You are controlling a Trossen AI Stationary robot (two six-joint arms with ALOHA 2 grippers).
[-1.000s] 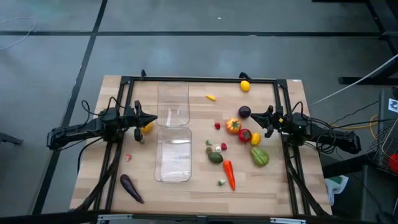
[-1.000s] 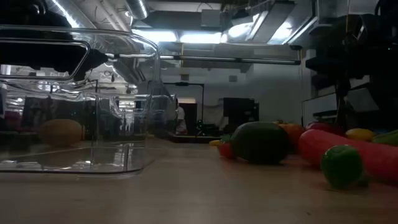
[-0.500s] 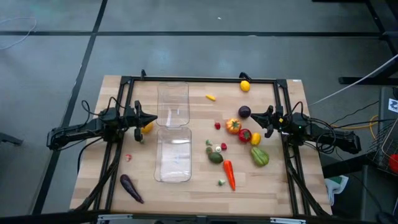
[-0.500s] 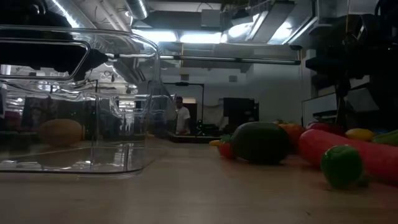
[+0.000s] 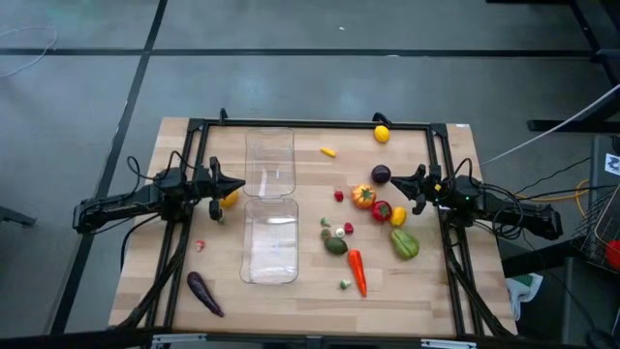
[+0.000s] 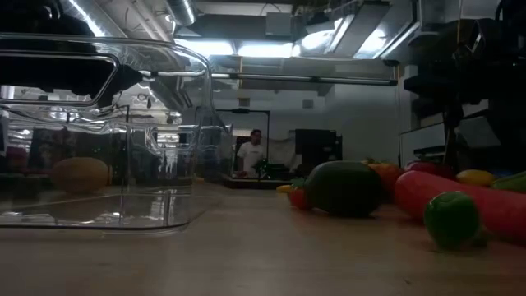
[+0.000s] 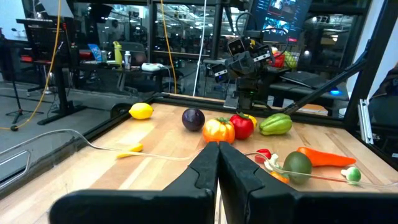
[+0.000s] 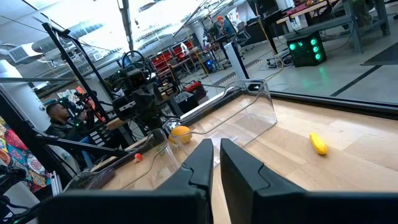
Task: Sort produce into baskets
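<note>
Sorting has not begun: both clear baskets, the far one [image 5: 269,160] and the near one [image 5: 269,237], sit end to end left of the counter's [image 5: 291,299] centre line, and neither appears to hold produce. The left pincer [image 5: 236,186] hovers near the counter's left edge, its tip just beside the seam between the baskets, fingers together and holding nothing. The right pincer [image 5: 396,184] hovers near the right edge, fingers likewise together and empty.

Recommended procedure for the first pick: separate the fingers of the right pincer before descending, since most produce lies on its side. Select an isolated item first; the dark purple plum [image 5: 381,174] just beside the right pincer is a reasonable choice, though round pieces may roll, so approach from directly above and centre the fingers over it. Avoid the tight cluster until its neighbours are cleared.

Produce layout: an orange pepper [image 5: 363,196], a red pepper [image 5: 381,210] and a yellow pepper [image 5: 398,216] group near the right pincer. A green pepper [image 5: 404,243], an avocado [image 5: 335,245] and a carrot [image 5: 356,270] lie toward the near edge. A lemon [image 5: 382,134] rests near the far edge. An aubergine [image 5: 203,293] lies at the near-left corner, well apart from the rest.
</note>
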